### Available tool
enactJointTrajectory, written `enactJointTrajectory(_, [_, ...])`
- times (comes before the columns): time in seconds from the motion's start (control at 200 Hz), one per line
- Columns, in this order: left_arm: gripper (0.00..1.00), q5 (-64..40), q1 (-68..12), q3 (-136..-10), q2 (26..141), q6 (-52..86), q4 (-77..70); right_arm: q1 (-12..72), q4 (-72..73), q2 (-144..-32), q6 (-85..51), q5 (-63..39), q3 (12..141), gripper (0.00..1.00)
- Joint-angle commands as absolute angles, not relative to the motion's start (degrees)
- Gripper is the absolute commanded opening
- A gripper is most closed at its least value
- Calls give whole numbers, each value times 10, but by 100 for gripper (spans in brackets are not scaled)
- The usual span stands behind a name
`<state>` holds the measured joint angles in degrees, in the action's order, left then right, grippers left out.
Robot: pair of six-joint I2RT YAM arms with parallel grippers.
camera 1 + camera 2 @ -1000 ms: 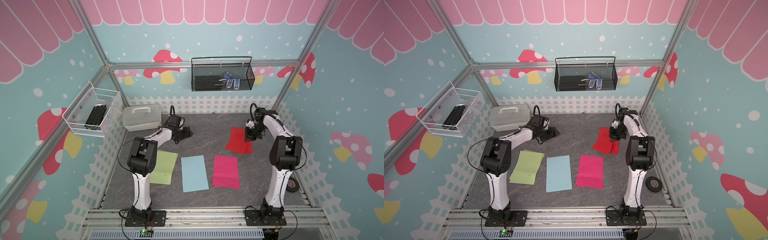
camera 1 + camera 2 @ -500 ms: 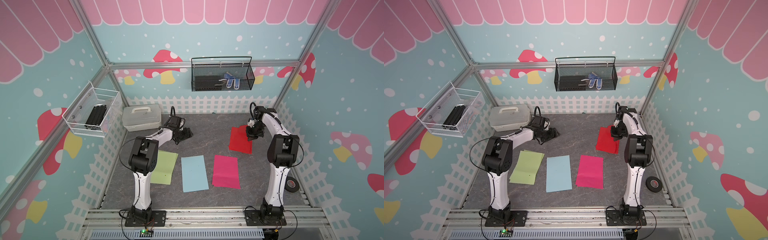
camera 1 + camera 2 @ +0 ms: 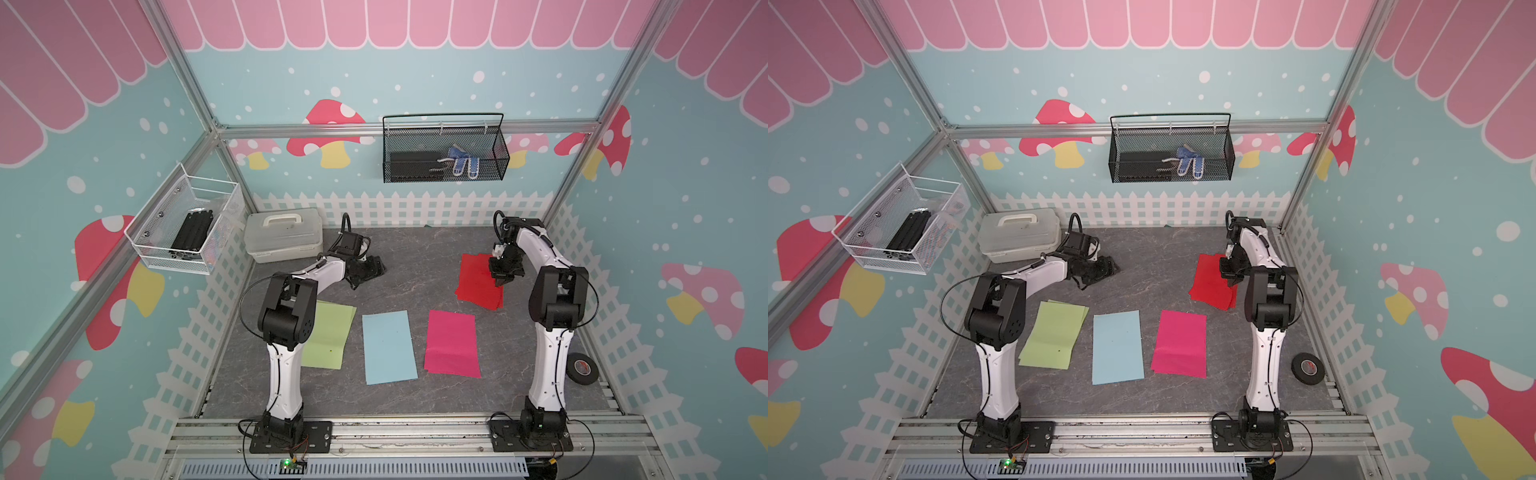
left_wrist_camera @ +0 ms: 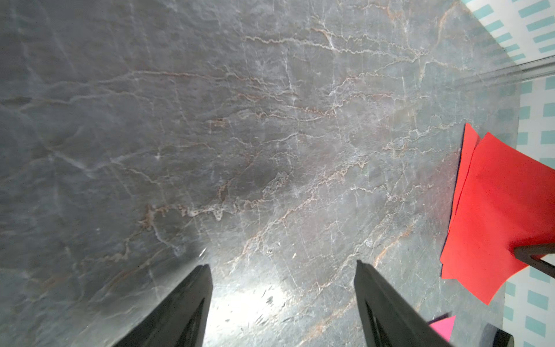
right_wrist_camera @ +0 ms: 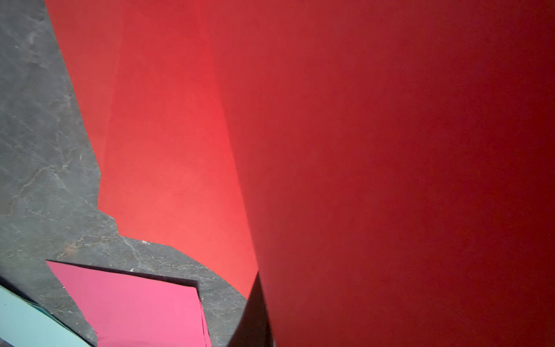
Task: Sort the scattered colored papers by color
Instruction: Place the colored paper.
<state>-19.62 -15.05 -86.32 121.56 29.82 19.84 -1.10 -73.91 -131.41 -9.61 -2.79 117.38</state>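
Right pincer (image 3: 500, 283) pressed together on the top red sheet (image 5: 390, 150), which I see curling up off the red pile (image 3: 476, 282) at the far right of the surface (image 3: 419, 257). Left pincer (image 4: 282, 303) spread over bare stone. Green papers (image 3: 328, 334), blue paper (image 3: 388, 347) and pink papers (image 3: 451, 343) lie side by side between the arms.

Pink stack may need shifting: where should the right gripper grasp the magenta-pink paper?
Take the magenta-pink paper at its far edge, the one facing the red paper, coming in low from the right arm's side. It lies flat on the table, so only an edge can be pinched; in the right wrist view that edge casts a shadow, so it probably sits slightly raised.
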Motion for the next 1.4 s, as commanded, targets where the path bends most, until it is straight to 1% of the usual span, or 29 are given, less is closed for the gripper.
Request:
enactJointTrajectory(0.0, [77, -206, -146, -882, 1228, 301, 192, -1, -764, -1331, -84, -8, 1194, 8])
enactJointTrajectory(0.115, [77, -206, -147, -882, 1230, 301, 192, 3, -767, -1335, -81, -5, 1202, 8])
enactJointTrajectory(0.385, [77, -207, -146, -884, 1231, 301, 192, 9, -775, -1343, -73, 15, 1223, 11])
enactJointTrajectory(0.48, [77, -208, -146, -883, 1231, 301, 192, 16, -783, -1351, -71, 39, 1234, 13])
enactJointTrajectory(0.545, [77, -208, -147, -883, 1230, 301, 192, 18, -785, -1355, -71, 46, 1238, 17])
enactJointTrajectory(0.675, [77, -208, -147, -882, 1228, 300, 192, 20, -787, -1358, -75, 71, 1240, 29])
enactJointTrajectory(0.74, [77, -208, -146, -880, 1227, 300, 192, 21, -787, -1357, -77, 81, 1240, 31])
enactJointTrajectory(1.121, [77, -221, -153, -883, 1225, 301, 189, 21, -790, -1362, -93, 113, 1243, 32])
enactJointTrajectory(1.286, [77, -252, -182, -918, 1239, 299, 187, 20, -788, -1346, -122, 128, 1235, 32])
enactJointTrajectory(1.326, [77, -256, -194, -935, 1247, 303, 189, 19, -778, -1336, -134, 125, 1218, 30])
enactJointTrajectory(1.391, [74, -263, -212, -963, 1266, 313, 190, 19, -740, -1304, -150, 115, 1158, 24])
